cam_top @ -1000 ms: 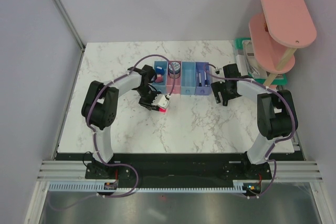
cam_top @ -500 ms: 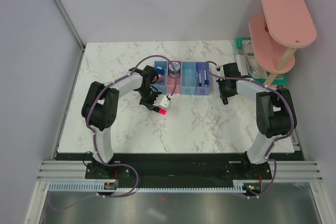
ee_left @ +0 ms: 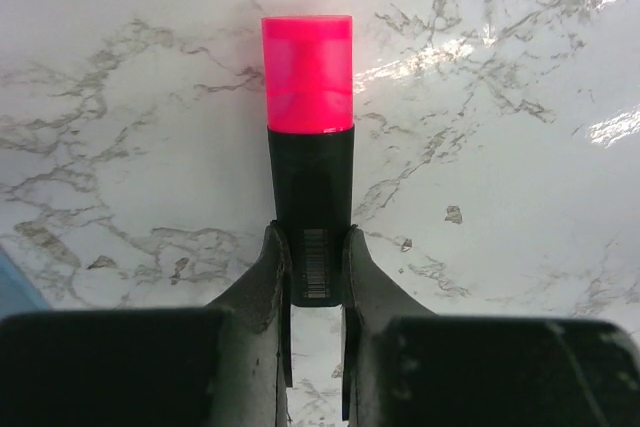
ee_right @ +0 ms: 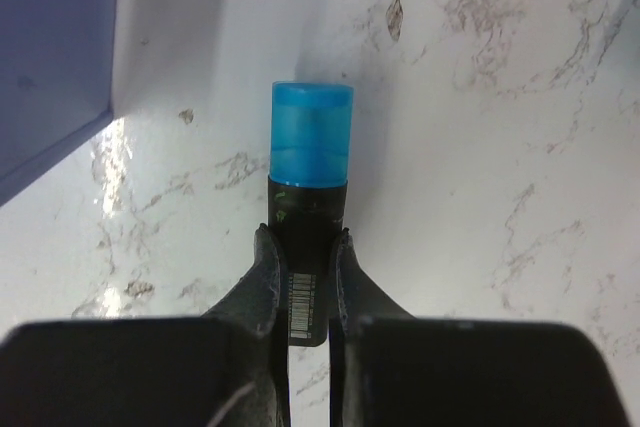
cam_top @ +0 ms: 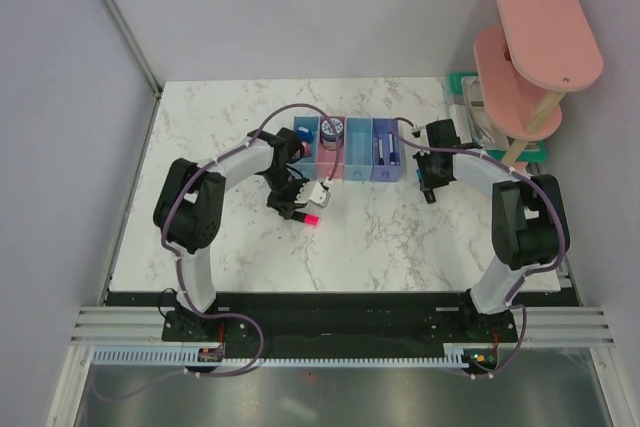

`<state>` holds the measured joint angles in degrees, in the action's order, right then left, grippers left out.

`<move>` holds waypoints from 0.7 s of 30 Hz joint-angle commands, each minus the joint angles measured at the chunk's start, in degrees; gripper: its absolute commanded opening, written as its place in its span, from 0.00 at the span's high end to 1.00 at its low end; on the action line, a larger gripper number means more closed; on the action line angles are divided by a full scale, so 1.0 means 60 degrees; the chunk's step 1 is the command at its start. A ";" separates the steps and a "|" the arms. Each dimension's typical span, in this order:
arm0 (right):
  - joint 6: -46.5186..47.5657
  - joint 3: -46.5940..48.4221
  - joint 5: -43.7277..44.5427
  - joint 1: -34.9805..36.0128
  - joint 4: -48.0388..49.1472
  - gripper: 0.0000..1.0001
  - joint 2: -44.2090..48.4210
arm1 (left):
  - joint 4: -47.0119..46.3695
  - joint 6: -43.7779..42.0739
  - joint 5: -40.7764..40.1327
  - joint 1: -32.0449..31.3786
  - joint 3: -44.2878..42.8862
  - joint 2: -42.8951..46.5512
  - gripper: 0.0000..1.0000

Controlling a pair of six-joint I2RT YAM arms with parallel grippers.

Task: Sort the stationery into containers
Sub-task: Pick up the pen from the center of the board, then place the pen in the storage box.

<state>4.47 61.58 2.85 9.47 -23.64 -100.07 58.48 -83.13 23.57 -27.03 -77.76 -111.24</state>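
My left gripper (ee_left: 311,237) is shut on a black highlighter with a pink end (ee_left: 308,147), which points away from me just above the marble. From above, this left gripper (cam_top: 297,209) sits in front of the containers (cam_top: 358,159), a row of four joined trays. My right gripper (ee_right: 303,237) is shut on a black highlighter with a blue end (ee_right: 312,147), beside the violet-blue tray (ee_right: 50,47). In the top view the right gripper (cam_top: 428,190) is just right of that row. A round blue pot (cam_top: 331,130) sits in the pink tray and thin pens (cam_top: 385,150) lie in the violet-blue one.
A pink two-tier shelf (cam_top: 535,47) stands at the back right over a green tray (cam_top: 462,82). Grey walls close in the marble table (cam_top: 220,237) on the left, back and right. Both arm bases sit at the near edge.
The right gripper has closed on the blue-ended highlighter and shifted slightly. The left gripper has tightened on the pink-ended highlighter and moved a little toward the near edge.
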 commanded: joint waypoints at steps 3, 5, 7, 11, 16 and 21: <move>-0.0100 0.0941 -0.0461 -0.0041 -0.0835 1.00 0.1326 | 0.1122 0.2485 0.1812 -0.0008 -0.1818 0.0698 0.98; -0.0130 0.1103 -0.0461 -0.0041 -0.0923 1.00 0.1605 | 0.1152 0.3525 0.2308 0.0007 -0.2536 0.0640 0.98; -0.0188 0.1293 -0.0446 -0.0041 -0.0967 1.00 0.1853 | 0.1167 0.4532 0.2733 0.0007 -0.3281 0.0435 0.98; -0.0276 0.1616 -0.0927 -0.0056 -0.0822 1.00 0.2089 | 0.0977 0.6644 0.3233 0.0022 -0.4762 -0.0296 0.98; -0.0642 0.2260 -0.1573 -0.0041 -0.0339 1.00 0.1943 | 0.0070 0.9472 0.3673 0.0037 -0.6463 -0.1335 0.98; -0.1432 0.2802 -0.2334 -0.0027 0.0407 1.00 0.1577 | -0.1219 1.2062 0.3804 0.0037 -0.7122 -0.2084 0.98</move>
<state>0.58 74.06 -6.17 9.45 -26.70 -89.12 57.87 -29.17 42.76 -27.00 -116.88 -120.03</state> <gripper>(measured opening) 0.113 0.231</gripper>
